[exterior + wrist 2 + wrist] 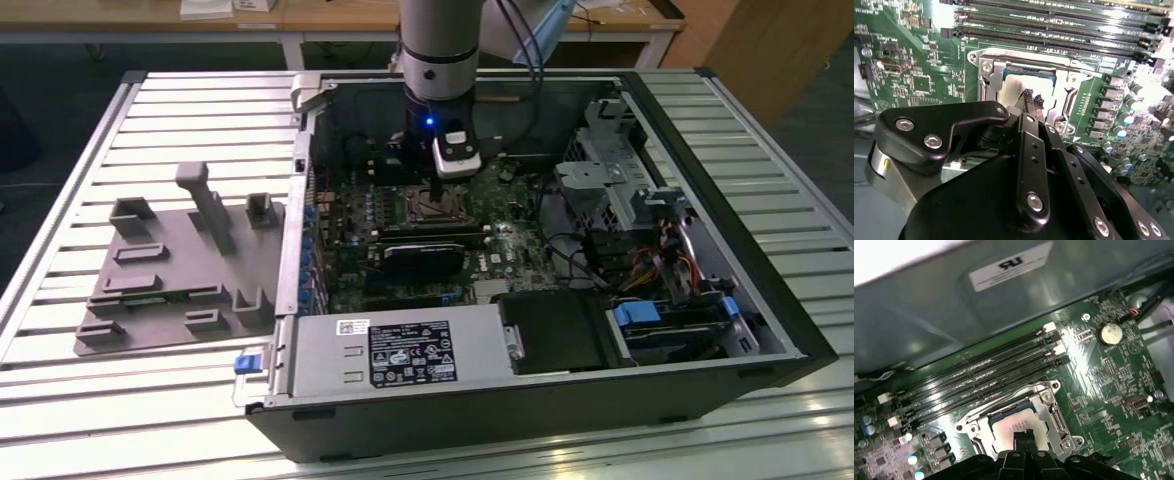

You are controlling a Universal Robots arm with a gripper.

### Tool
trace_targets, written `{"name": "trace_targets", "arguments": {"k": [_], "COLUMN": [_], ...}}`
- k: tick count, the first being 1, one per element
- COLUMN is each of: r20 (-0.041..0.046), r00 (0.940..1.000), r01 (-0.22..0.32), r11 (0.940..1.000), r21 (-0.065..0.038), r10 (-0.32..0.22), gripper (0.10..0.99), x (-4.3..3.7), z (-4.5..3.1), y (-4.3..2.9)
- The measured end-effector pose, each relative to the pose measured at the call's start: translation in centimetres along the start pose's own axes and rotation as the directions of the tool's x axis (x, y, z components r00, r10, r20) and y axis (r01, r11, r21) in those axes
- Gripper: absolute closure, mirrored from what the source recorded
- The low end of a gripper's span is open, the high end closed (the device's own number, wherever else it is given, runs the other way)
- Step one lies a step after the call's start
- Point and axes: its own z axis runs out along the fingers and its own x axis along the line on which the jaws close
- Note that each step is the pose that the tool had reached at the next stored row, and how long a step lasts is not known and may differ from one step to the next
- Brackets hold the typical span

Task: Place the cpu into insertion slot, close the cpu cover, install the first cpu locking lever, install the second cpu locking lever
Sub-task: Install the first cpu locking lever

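Two fingertips pinched together on nothing, my gripper hangs close over the cpu, which lies flat, framed by the cpu cover.

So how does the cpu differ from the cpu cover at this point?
The cpu is a solid, dull grey plate; the cpu cover is a shinier frame with an open window through its middle. The cpu is the smaller and sits inside that window, while the cpu cover rings it. Both are square, metallic and appear to lie flat.
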Motion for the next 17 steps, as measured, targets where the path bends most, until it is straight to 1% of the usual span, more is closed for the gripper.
{"name": "trace_targets", "arguments": {"k": [2, 7, 14, 17], "r20": [-0.0007, -0.0014, -0.0015, -0.0015], "r00": [0.9999, 0.9995, 0.9994, 0.9994], "r01": [0.016, 0.032, 0.035, 0.035], "r11": [0.9999, 0.9995, 0.9994, 0.9994], "r21": [-0.001, -0.002, -0.002, -0.002], "r10": [-0.016, -0.032, -0.035, -0.035], "gripper": [0.980, 0.980, 0.980, 0.980], "x": [-0.01, -0.05, -0.14, -0.15], "z": [-0.21, -1.18, -2.99, -3.15], "y": [0.01, 0.06, 0.14, 0.13]}}
